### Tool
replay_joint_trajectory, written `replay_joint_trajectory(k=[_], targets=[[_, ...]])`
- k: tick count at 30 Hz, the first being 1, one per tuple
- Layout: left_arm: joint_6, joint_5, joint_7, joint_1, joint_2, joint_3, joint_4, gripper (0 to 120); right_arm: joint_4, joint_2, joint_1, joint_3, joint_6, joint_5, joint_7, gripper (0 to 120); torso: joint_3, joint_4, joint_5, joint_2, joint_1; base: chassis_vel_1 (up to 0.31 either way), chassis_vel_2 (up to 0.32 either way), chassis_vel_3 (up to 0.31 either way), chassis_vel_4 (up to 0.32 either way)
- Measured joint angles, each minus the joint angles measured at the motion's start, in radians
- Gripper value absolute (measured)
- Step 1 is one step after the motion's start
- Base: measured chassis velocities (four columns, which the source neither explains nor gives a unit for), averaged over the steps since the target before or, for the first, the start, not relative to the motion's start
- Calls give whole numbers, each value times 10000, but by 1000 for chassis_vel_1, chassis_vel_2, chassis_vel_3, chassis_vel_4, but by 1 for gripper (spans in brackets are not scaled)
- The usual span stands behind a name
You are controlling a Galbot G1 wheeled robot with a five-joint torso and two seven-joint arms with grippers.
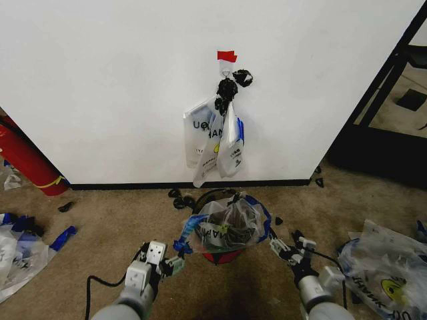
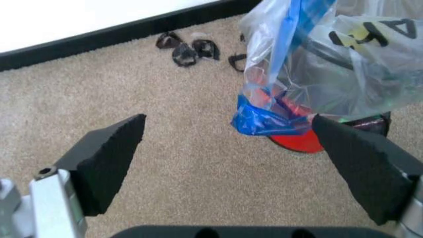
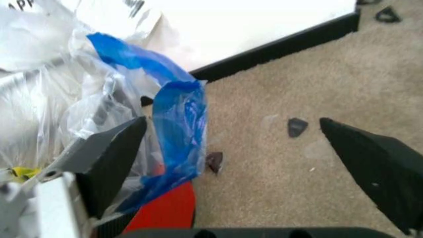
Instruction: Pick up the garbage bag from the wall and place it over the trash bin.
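We judged that the garbage bag (image 1: 227, 225), draped loosely over the trash bin (image 1: 223, 255) before the wall (image 1: 100, 87), could slip off where its blue rim band (image 2: 268, 119) apparently hung unseated. The left gripper (image 1: 168, 261) and right gripper (image 1: 288, 251) flanked the bin, both with jaws spread wide and empty, the band just beside each.

A plain white wall (image 1: 107, 80) with a black baseboard (image 1: 133, 186) is filling twelve o'clock; tan carpet (image 1: 100, 233) is spreading below, and a dark frame (image 1: 380, 87) is standing at two o'clock.
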Motion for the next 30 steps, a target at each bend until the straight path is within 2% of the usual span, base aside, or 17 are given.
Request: replay_joint_trajectory(k=[4, 8, 10, 14, 15, 19, 22, 23, 26, 27, 28, 30], targets=[[-664, 255, -43, 425, -13, -168, -440, 100, 69, 132, -388, 257, 756, -234, -204, 100, 0, 3, 0, 0, 0, 0, 0, 0, 0], [-1228, 87, -17, 246, 70, -251, -642, 100, 86, 249, -579, 477, 1444, -482, -464, 100, 0, 5, 0, 0, 0, 0, 0, 0, 0], [-1626, -452, 47, -433, 202, -269, -666, 100, 62, 382, -727, 685, 2259, -770, -806, 100, 0, 5, -1, 0, 1, 0, 0, 0, 0], [-1891, -1819, 102, -2294, 586, 33, -323, 100, -55, 780, -977, 1181, 3822, -1650, -1322, 100, 1, -5, -2, 0, 2, 0, 0, 0, 0], [-1891, -1819, 102, -2294, 586, 33, -323, 100, -55, 780, -977, 1181, 3822, -1650, -1322, 100, 1, -5, -2, 0, 2, 0, 0, 0, 0], [-1896, -2770, 744, -3388, 1077, 92, 238, 100, 3, 1251, -1043, 1477, 5496, -2732, -1847, 100, 1, 2, -1, 0, 2, 0, 0, 0, 0], [-1662, -3227, 1065, -3794, 1288, 67, 517, 100, 151, 1288, -1106, 1475, 5821, -3002, -2117, 100, 1, 7, -1, 0, 2, 0, 0, 0, 0], [-1520, -3464, 1272, -4162, 1390, 170, 786, 100, 256, 1313, -1202, 1472, 5925, -3048, -2256, 100, 1, 15, 3, 0, 1, 0, 0, 0, 0], [-1429, -3584, 2276, -5702, 1640, 697, 2001, 100, 626, 1515, -1650, 1494, 6216, -3062, -2567, 100, 2, -3, -6, 0, 2, 0, 0, 0, 0], [-1412, -3580, 2582, -6201, 1695, 946, 2371, 100, 734, 1621, -1783, 1507, 6323, -3061, -2697, 100, 1, -5, 1, 0, 2, 0, 0, 0, 0], [-1412, -3580, 2582, -6201, 1695, 946, 2371, 100, 734, 1621, -1783, 1507, 6323, -3061, -2697, 100, 1, -5, 1, 0, 2, 0, 0, 0, 0], [-1304, -3622, 3130, -7216, 1756, 1645, 3170, 100, 871, 1792, -2013, 1602, 6628, -3064, -3095, 100, 2, -4, -3, 0, 2, 0, 0, 0, 0]])
